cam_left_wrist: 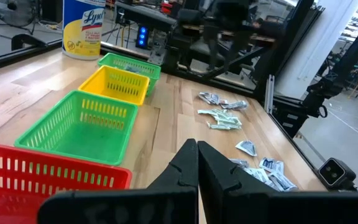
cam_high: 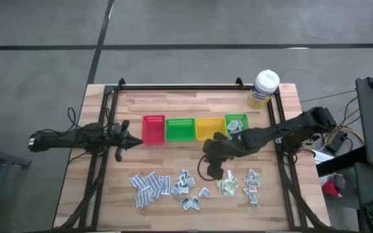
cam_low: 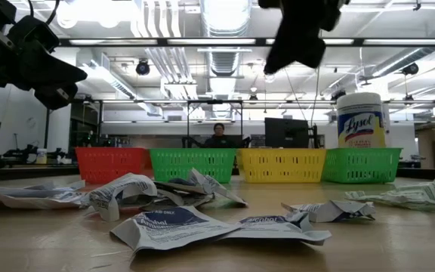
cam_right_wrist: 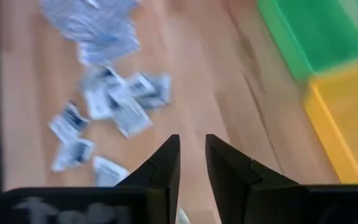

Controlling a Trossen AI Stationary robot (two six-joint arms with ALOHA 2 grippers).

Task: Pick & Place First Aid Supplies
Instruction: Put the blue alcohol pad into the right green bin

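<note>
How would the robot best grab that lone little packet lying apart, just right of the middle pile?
Judging by its pose, from straight above: the lone packet lies flat on the table, apart from the others, so fingers could likely straddle its narrow width and pinch opposite edges.

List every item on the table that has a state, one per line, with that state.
Left hand: shut, empty, beside the red bin.
Right hand: above bare wood, fingers slightly apart, nothing seen between them.
Sachets: loose on the table.
Wipes tub: upright, lid on.
Yellow bin: empty.
Middle green bin: empty.
</note>
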